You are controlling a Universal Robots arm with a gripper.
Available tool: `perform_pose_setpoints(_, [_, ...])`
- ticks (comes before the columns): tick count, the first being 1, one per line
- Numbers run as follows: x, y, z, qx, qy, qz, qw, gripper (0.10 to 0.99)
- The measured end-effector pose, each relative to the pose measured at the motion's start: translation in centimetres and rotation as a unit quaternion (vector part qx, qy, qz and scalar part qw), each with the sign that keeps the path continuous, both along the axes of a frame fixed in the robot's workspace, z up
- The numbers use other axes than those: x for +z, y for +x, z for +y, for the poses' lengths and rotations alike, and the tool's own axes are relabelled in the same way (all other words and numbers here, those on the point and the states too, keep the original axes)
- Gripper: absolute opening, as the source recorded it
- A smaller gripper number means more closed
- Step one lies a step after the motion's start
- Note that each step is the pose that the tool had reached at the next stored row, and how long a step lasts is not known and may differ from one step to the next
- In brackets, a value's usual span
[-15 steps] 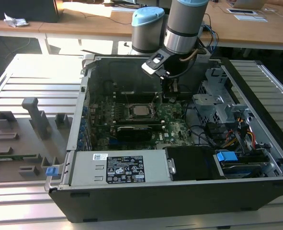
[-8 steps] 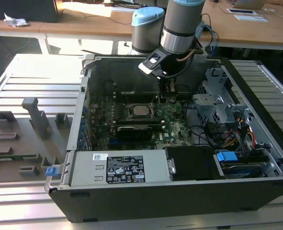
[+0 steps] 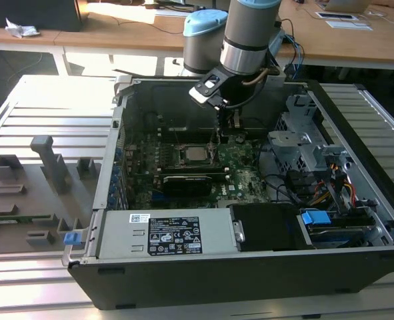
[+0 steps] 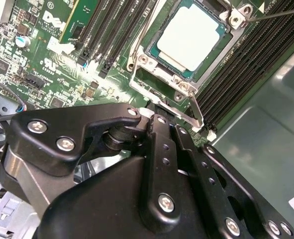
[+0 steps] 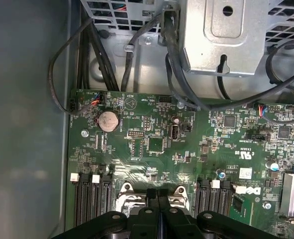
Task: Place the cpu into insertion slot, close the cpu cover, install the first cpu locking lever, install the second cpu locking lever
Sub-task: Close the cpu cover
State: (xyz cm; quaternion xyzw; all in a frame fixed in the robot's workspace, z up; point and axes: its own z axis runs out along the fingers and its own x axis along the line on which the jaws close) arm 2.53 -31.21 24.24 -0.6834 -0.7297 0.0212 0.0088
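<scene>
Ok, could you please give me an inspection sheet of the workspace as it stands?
Surface: slatted metal table carrying an open computer case.
Job's things: cpu lies in the insertion slot; cpu cover frames it; latching cannot be told.
Clutter: grey fixture blocks on the table, at the exterior view's left.
Grippers: gripper is down inside the case, beside the slot.
Cables: black cables; coloured wires.
Surroundings: wooden desks behind.
</scene>
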Motion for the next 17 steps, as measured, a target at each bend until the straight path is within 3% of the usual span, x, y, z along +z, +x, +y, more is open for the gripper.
perform_pose_setpoints(17, [-0.03,-0.57,0.00,0.000,0.0000,0.0000,1.0000,0.106])
